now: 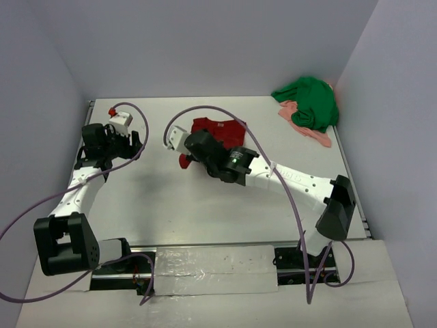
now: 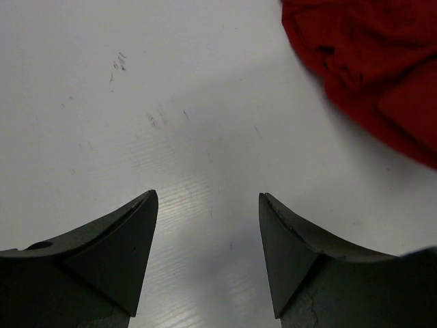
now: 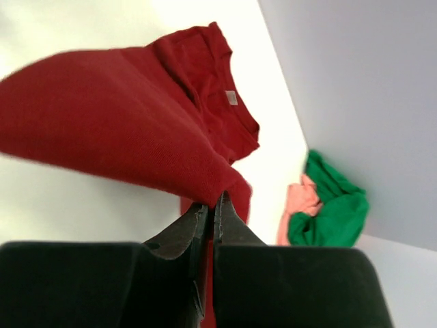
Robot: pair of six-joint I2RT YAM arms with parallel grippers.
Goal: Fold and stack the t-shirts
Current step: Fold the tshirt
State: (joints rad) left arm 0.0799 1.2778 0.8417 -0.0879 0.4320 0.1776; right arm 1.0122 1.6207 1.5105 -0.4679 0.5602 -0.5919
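The dark red t-shirt [image 1: 218, 128] lies crumpled mid-table, mostly under my right arm. My right gripper [image 3: 213, 201] is shut on a fold of the dark red t-shirt [image 3: 136, 130], which is lifted and drapes to the left; its collar and tag face up. My left gripper [image 2: 208, 198] stands open over bare table, with nothing between its fingers, and an edge of the red shirt [image 2: 375, 68] lies ahead to its right. A bright green t-shirt [image 1: 311, 102] is bunched in the far right corner on top of a salmon-pink cloth [image 1: 321, 139].
Grey walls close the table [image 1: 171, 205] on the left, back and right. Purple cables [image 1: 225, 113] arc over both arms. The green t-shirt [image 3: 334, 205] and pink cloth [image 3: 300, 201] lie against the right wall.
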